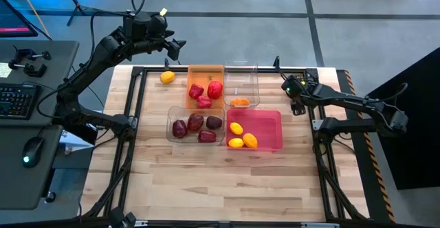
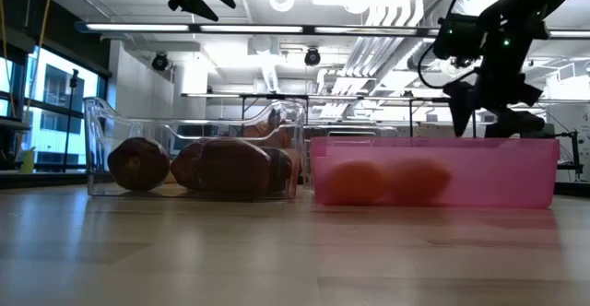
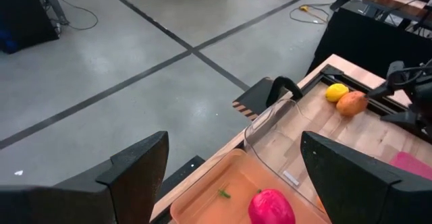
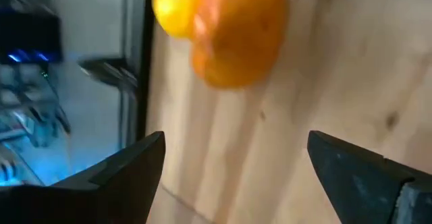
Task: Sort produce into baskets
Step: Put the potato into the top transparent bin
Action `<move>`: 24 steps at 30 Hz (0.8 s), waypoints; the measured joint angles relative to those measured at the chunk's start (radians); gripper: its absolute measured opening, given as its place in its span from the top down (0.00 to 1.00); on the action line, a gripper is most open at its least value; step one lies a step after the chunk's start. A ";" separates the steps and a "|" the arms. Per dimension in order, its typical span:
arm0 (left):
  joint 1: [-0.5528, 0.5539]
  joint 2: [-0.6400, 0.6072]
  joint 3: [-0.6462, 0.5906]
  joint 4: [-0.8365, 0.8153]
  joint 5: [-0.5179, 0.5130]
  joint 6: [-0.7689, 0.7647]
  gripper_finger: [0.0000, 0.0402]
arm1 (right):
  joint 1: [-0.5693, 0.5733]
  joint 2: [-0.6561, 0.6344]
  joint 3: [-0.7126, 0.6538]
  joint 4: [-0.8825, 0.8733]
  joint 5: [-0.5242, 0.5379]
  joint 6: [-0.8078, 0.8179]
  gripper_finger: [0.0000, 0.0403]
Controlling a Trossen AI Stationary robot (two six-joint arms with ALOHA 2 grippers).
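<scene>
You are hovering the right gripper (image 4: pixel 229 160), jaws spread wide and empty, over the orange fruit (image 4: pixel 236 38) touching a yellow one (image 4: pixel 174 5) at the table's two o'clock corner, probably light, hard and slippery, so grip its widest middle.

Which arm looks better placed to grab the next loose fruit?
Probably the right: its open gripper hovers directly over two loose fruits, orange and yellow, while the left gripper is beyond the table's edge.

4 baskets (image 1: pixel 205 73), 4 maroon (image 1: pixel 196 123), 3 pink-red (image 1: pixel 214 88), 2 grippers (image 1: pixel 180 47)
</scene>
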 joint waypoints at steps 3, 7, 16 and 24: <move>0.000 0.000 0.000 0.003 0.000 0.000 0.19 | -0.042 0.000 0.000 0.011 0.053 -0.035 0.13; 0.000 0.000 0.000 0.007 0.000 0.001 0.19 | -0.139 0.014 0.000 0.008 0.003 -0.078 0.13; 0.000 0.000 0.000 0.005 0.000 -0.002 0.19 | -0.246 0.130 0.000 0.015 -0.090 -0.057 0.13; 0.000 0.000 0.000 0.005 -0.002 -0.010 0.19 | -0.321 0.209 0.000 0.092 -0.115 -0.092 0.13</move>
